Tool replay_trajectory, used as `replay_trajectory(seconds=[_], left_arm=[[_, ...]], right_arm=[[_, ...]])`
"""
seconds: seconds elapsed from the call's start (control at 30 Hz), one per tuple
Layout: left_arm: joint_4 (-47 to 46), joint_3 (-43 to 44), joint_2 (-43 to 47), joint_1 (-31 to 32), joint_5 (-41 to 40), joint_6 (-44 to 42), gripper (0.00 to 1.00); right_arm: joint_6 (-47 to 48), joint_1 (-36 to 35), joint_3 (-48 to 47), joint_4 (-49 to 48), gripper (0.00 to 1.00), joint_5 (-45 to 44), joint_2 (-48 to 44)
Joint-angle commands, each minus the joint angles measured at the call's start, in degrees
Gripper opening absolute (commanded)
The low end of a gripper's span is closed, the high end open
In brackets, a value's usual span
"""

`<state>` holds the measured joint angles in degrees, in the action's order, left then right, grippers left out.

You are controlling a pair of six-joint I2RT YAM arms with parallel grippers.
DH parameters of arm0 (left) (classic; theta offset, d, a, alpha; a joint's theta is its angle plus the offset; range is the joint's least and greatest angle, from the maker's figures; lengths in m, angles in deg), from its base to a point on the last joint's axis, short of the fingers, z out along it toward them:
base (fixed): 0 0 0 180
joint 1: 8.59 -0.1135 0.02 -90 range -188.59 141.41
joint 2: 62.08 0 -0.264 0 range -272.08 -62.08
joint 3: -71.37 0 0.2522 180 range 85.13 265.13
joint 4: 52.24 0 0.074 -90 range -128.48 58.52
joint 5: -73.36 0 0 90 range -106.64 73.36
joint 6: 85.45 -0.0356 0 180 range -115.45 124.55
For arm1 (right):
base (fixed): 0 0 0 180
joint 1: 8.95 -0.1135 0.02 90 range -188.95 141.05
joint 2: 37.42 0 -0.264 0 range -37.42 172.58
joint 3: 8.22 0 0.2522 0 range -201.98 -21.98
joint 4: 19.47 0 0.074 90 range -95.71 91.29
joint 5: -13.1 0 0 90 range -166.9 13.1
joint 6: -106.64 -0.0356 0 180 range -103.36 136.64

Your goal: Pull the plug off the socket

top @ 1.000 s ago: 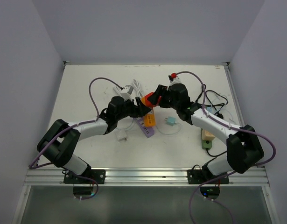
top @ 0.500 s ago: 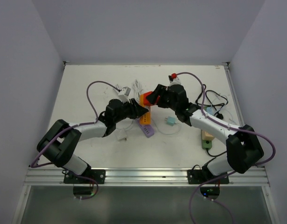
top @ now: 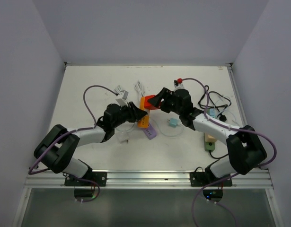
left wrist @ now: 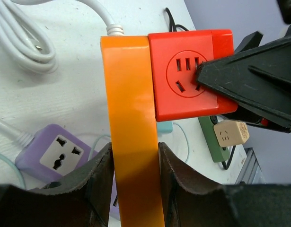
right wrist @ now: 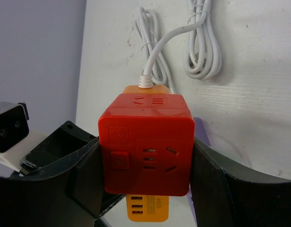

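Holding the orange rectangular plastic socket block point(left wrist: 128, 94) by its two long sides, the left fingers point(left wrist: 91, 189) are pinched narrow on it. The right fingers point(right wrist: 221, 189) clasp the red cube-shaped plastic plug point(right wrist: 144, 142) from both sides. The cube sits flush against the orange block, both over the middle of the white tabletop point(top: 88, 94).

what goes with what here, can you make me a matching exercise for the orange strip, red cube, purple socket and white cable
Things:
1 orange power strip
2 red cube socket
3 purple socket
4 white cable

States:
a coiled on the table
b clamped in the right pincer
c flat on the table, socket face up
d clamped in the left pincer

Pairs: 1-d; 2-b; 3-c; 4-a
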<state>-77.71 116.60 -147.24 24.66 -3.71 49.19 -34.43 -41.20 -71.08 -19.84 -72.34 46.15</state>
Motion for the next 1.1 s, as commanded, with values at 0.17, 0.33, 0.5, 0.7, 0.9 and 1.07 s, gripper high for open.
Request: replay_trajectory(seconds=[0.17,0.33,0.5,0.7,0.9,1.07], left_arm=[[-8.68,-3.78,2.02,-3.81,6.23,1.77,0.00],[-0.44,-1.23,3.60,-4.16,2.46,-3.41,0.00],[8.27,3.15,4.22,-2.68,-4.56,-10.27,0.00],[17.67,6.14,4.57,-0.21,-13.01,-15.72,0.00],[21.66,7.22,4.13,1.29,-18.47,-18.63,0.00],[18.31,4.40,6.76,1.29,-16.27,-18.45,0.00]], right_arm=[[-8.62,3.69,-0.63,-15.25,0.00,6.26,2.21],[1.93,0.35,-7.14,-1.45,0.00,-0.42,0.72],[6.06,-3.34,-12.50,5.07,0.00,-5.51,2.82],[9.49,-6.16,-16.64,10.87,0.00,-11.14,5.20],[8.89,-6.42,-16.38,10.44,0.00,-10.27,5.73],[2.92,-2.83,-10.24,0.52,0.00,-1.69,4.76]])
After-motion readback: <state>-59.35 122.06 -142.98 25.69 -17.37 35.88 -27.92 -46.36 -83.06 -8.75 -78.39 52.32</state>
